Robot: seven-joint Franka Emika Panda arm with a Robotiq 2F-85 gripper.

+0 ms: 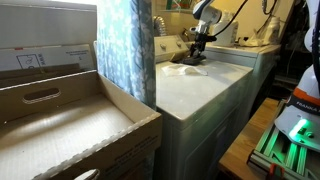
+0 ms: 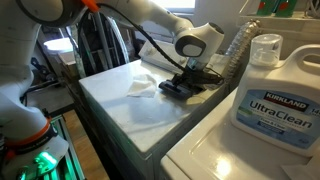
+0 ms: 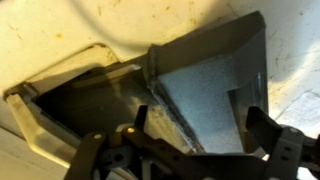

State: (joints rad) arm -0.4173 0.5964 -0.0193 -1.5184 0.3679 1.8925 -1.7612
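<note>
Tool (image 2: 181, 86) near dryer (image 2: 120, 115) edge, cloth (image 2: 142, 88) beside

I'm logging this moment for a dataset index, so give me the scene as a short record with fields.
surface: white appliance top
gripper: gripper, low on the top, fingers apart in the wrist view
nearest thing: grey flap, under the gripper
in front of wrist camera: grey flap, raised over a dark recess
around: detergent bottle; cardboard box; patterned curtain
</note>
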